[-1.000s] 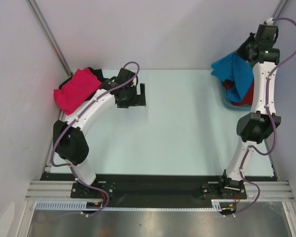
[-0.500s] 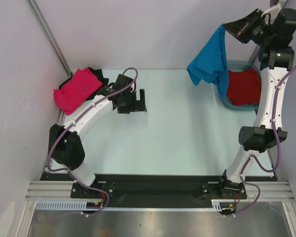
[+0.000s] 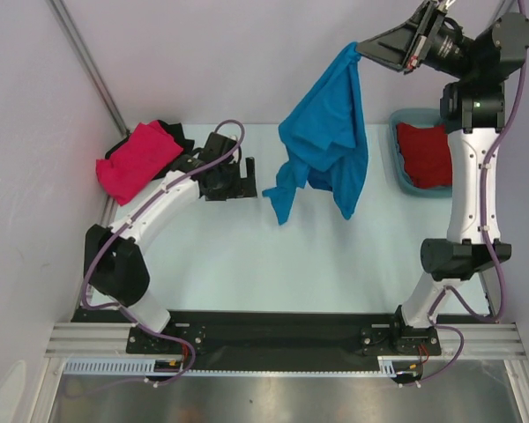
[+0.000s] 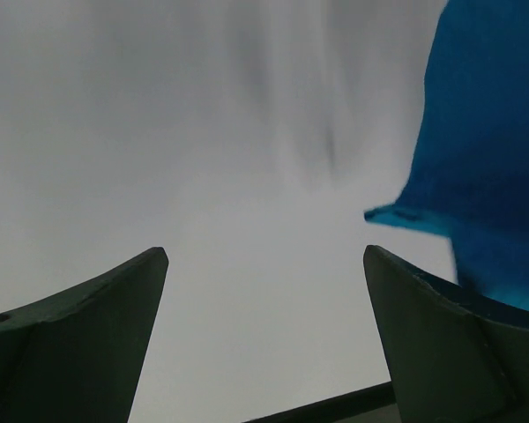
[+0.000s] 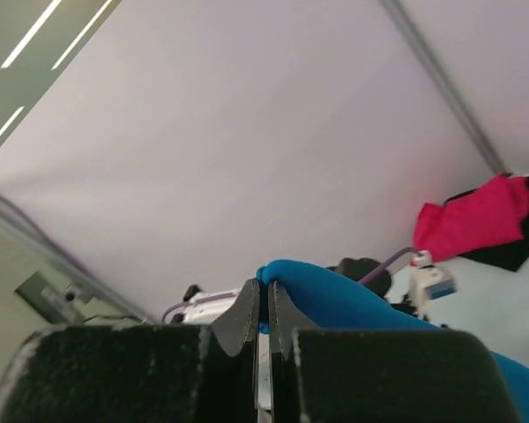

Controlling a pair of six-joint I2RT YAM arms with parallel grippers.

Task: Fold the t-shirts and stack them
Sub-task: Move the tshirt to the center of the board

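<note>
- The blue shirt hangs unfolded in the air over the far middle of the table. Whether its lowest corner touches the surface I cannot tell.
- The red shirt lies crumpled in the tub at the far right.
- The pink shirt rests on the black shirt at the far left. Both look folded.
- The task looks about halfway done. The blue one must be laid flat, folded and stacked, and the red one is not yet out of the tub.
- The right claw, raised high, is pressed together, pinching the blue shirt's top edge.
- The left claw, low over the table just left of the hanging cloth, is spread wide and holds nothing.
</note>
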